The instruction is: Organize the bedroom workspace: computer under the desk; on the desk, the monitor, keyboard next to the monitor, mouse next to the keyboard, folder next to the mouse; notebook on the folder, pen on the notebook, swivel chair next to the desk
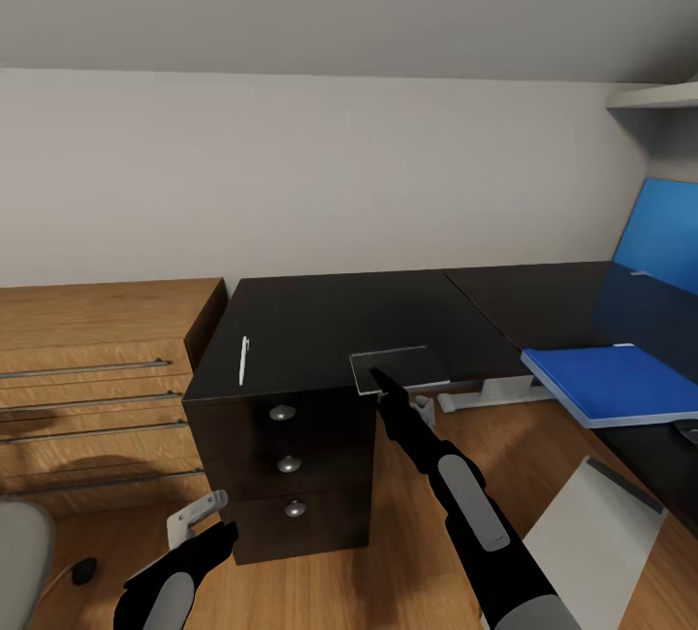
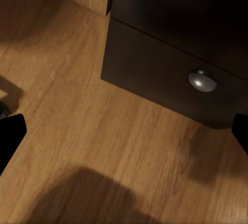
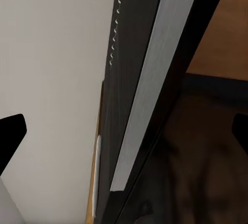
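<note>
Our right hand (image 1: 378, 380) reaches to the near edge of the black bench (image 1: 320, 320), its tips at the grey notebook (image 1: 399, 367) that overhangs that edge; the right wrist view shows its fingers spread wide with the notebook's pale edge running between them, and we cannot tell whether they touch it. Our left hand (image 1: 208, 525) hangs low before the drawers, open and holding nothing. The white pen (image 1: 243, 360) lies near the bench's left front edge, well apart from the notebook. The blue folder (image 1: 615, 382) sits on the right wing, cut off by the frame. At bottom left the swivel chair (image 1: 21, 562) is only partly seen. Bare wood floor (image 1: 320, 591) lies open between the arms.
</note>
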Tool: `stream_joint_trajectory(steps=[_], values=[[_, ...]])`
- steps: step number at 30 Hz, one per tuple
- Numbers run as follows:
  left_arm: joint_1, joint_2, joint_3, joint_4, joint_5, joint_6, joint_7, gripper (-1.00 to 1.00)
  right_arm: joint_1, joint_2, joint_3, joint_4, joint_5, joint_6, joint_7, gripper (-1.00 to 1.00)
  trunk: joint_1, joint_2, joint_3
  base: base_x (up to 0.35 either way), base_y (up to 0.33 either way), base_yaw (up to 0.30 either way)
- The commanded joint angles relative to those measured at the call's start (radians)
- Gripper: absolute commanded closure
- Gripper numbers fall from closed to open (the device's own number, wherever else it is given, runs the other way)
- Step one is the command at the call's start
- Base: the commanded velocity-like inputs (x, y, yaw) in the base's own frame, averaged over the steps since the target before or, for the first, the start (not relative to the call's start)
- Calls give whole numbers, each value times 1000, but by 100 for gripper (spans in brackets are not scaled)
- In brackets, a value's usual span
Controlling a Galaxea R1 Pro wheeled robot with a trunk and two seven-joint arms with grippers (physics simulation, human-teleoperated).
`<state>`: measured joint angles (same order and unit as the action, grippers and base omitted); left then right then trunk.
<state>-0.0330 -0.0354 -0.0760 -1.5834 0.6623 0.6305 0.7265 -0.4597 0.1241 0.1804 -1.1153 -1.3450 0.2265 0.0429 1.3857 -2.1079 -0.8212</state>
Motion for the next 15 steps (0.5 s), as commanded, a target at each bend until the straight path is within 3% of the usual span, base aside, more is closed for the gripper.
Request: stream_joint_trajectory(steps=[1, 12, 13, 15], values=[[-1, 0, -1, -1, 10, 1, 10, -100, 0, 0, -1, 0, -6, 3, 2, -100, 0, 0, -1, 0, 0, 0], [-1, 0, -1, -1, 10, 1, 10, -100, 0, 0, -1, 0, -7, 4, -21, -100, 0, 0, -1, 0, 0, 0], [-1, 0, -1, -1, 10, 1, 10, -100, 0, 0, -1, -1, -8, 4, -36, 100, 0, 0, -1, 0, 0, 0], [-1, 0, -1, -1, 10, 1, 10, -100, 0, 0, 0, -2, -7, 4, -39, 100, 0, 0, -1, 0, 0, 0]])
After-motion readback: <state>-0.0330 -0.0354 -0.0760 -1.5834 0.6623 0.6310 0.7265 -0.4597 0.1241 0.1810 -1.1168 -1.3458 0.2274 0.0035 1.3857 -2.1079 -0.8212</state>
